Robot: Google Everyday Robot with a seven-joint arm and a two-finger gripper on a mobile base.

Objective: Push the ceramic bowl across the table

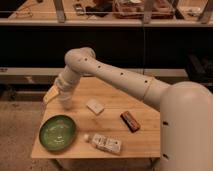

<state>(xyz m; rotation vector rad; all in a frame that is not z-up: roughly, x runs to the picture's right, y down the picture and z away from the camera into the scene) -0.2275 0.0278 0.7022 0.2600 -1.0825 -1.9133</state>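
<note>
The green ceramic bowl sits near the front left corner of the light wooden table. It is wide, shallow and glossy with a darker rim. My white arm reaches in from the right, bends at an elbow at the back and points down. My gripper hangs at the arm's end over the left part of the table, just behind the bowl and apart from it.
A small white flat box lies mid-table. A dark brown bar lies to the right. A bottle with a small round white cap lies near the front edge beside the bowl. Shelving stands behind the table.
</note>
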